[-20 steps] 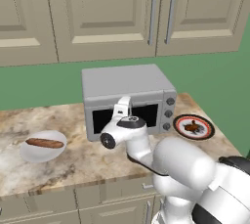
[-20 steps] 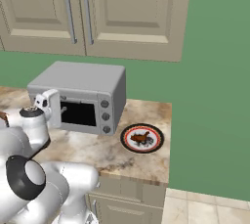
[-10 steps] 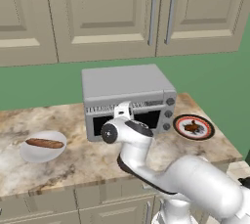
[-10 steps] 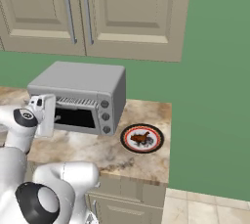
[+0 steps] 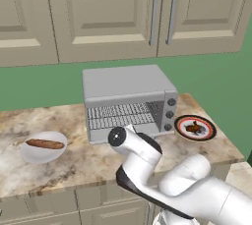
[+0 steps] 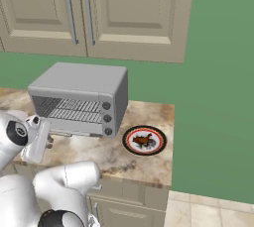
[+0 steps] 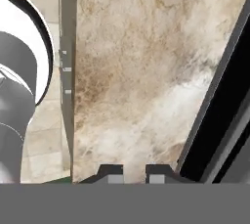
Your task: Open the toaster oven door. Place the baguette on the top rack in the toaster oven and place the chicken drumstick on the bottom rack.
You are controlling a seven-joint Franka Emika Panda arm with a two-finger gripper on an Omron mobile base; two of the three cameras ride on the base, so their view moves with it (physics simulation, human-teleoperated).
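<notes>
Beige wall cabinets (image 5: 123, 15) with long metal handles are seen above a green wall, and below them a mottled brown-and-cream stone counter (image 5: 74, 160) carries everything else. At the back of the counter, against the wall, the toaster oven (image 5: 129, 101) is set, a boxy silver-grey unit with three round knobs down its right side. Its front is uncovered, so that the top rack (image 5: 123, 110) and, just beneath it, the bottom rack (image 5: 123, 120) are exposed as two grids of thin silver bars, both bare. The toaster oven door (image 7: 222, 120) is shown in the hand view as a silver-framed black glass panel running along the right edge, above the counter. The white arm is bent low in front of the oven, with its wrist just before the opening. To the left of the oven, well apart from it, a white bowl (image 5: 34, 153) is placed, and the baguette (image 5: 45, 144) is laid across it. To the right of the oven, just beside its knob side, a red-rimmed plate (image 6: 159, 144) is set, and the chicken drumstick (image 6: 143, 140) is lying at its middle. The end effector (image 7: 133, 173) is seen in the hand view pointed down at bare counter beside the door's edge, its two dark tips drawn close together with nothing gripped between them.
</notes>
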